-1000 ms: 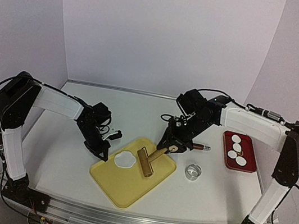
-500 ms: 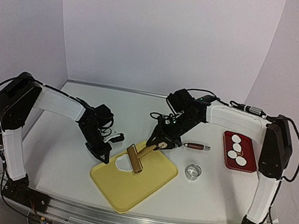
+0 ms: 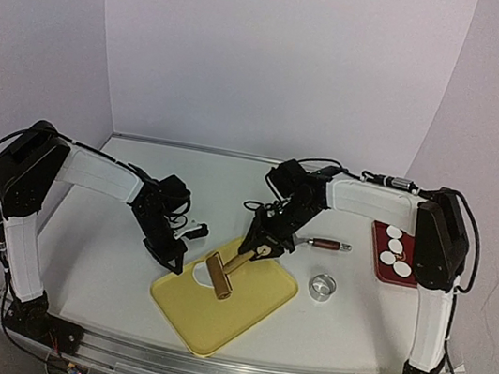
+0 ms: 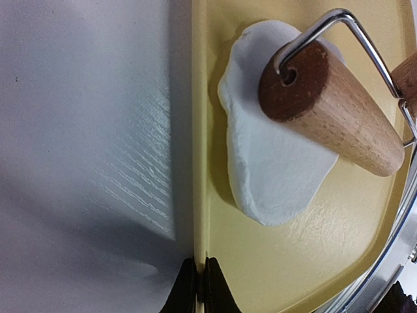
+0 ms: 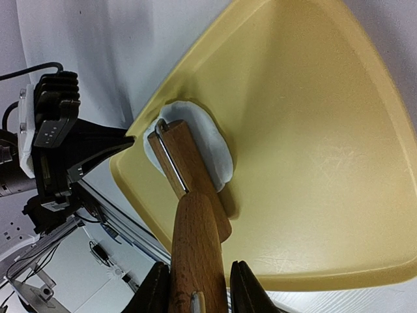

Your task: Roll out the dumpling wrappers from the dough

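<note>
Only from above do we see the round wrappers (image 3: 398,250). Our left gripper (image 4: 196,290) pinches the smooth yellow tray (image 4: 280,261); our right gripper (image 5: 199,290) clamps the wooden roller (image 5: 179,153).

I see the board (image 3: 229,317) at near centre of the table (image 3: 104,268). Dough (image 4: 273,176) sits on the board's left part, close to the rim. Roller (image 3: 219,275) lies on top of the dough, its handle running back-right into the right gripper (image 3: 257,247). Left gripper (image 3: 171,262) is pinched on the board's left edge. Ring cutter (image 3: 322,287) is on the table just right of the board, with the handled tool (image 3: 328,244) behind it. Tray (image 3: 418,252) is at far right, four wrappers (image 3: 399,247) in it.
</note>
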{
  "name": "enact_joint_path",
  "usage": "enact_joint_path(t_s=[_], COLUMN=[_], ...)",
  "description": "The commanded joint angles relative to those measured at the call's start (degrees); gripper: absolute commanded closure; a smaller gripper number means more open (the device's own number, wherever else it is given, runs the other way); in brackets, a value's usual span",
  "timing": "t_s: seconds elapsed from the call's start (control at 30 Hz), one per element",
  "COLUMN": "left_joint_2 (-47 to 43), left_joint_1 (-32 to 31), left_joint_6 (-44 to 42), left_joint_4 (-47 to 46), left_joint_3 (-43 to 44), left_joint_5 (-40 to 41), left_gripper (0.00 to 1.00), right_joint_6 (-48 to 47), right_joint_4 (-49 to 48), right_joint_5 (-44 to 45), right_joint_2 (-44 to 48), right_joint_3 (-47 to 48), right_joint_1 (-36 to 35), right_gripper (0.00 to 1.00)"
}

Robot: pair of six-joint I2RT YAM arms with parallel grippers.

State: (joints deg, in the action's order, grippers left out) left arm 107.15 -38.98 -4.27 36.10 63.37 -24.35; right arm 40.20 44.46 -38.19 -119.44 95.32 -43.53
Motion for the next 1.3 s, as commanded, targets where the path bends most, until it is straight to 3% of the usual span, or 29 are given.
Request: enact_joint_path(t_s=[0.0, 0.33, 0.6, 0.97, 1.27], left_joint_2=[-0.32, -0.16, -0.37, -0.49, -0.21], left_joint_1=[-0.83, -0.83, -0.83, -0.83, -0.83], left_joint_6=[-1.53, -1.53, -1.44, -1.44, -1.44], left_joint_4=[0.39, 0.45, 0.42, 0.38, 0.43], left_joint_3=[1.71, 1.75, 1.60, 1.49, 1.55], left_joint_5=[-3.07, -2.93, -2.64, -2.55, -2.40], left_gripper=[1.00, 1.00, 1.00, 1.00, 1.00], right_joint_6=[-0.36, -0.98, -1.17, 0.55, 0.23], right_joint_4=[5.91, 12.51, 17.65, 18.12, 19.98], right_joint_5=[4.51, 9.32, 16.13, 14.37, 17.11], right_joint_2=[-4.86, -12.16, -8.55, -15.23, -13.61], right_joint_3=[3.47, 8.63, 5.71, 10.51, 6.93], right_joint_1=[-1.49, -4.85, -3.24, -7.09, -6.99], right_gripper=[1.00, 1.00, 1.00, 1.00, 1.00])
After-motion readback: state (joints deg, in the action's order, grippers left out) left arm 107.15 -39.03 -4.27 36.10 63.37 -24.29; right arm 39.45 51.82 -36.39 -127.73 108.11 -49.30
